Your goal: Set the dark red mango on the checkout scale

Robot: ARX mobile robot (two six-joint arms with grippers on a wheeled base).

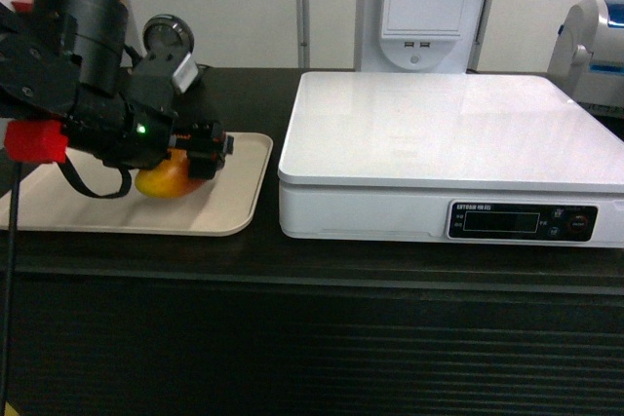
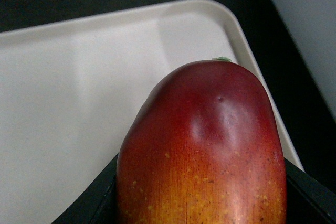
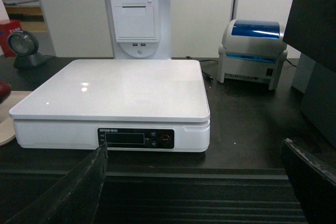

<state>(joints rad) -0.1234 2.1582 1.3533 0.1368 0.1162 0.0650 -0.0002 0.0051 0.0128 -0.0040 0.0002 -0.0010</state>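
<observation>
Fingers (image 2: 307, 192) of my left gripper (image 1: 190, 158) sit either side of the dark red mango (image 2: 202, 150); in the wrist view the fruit fills the gap w/ dark finger edges showing at both lower corners, so I judge it closed on the mango, though I can't see pad contact itself. Mango is low over the beige tray (image 1: 239, 197), red end pointing away from the wrist cam, yellow end nearer it; can't tell if it's lifted clear or resting on the tray.

Right gripper (image 3: 194, 192) hangs wide open, empty, in front of the checkout (image 1: 292, 270), facing the scale (image 3: 115, 85).

Scale sits just beside the tray on the counter, its plate higher than the tray rim. So for this step: lift straight up first, enough to clear the plate edge, then carry across toward the plate's middle, not the near-left corner. Skin looks smooth and the fruit is rounded, so I'd move slowly, set down low, and open only once it rests, or it may roll.
</observation>
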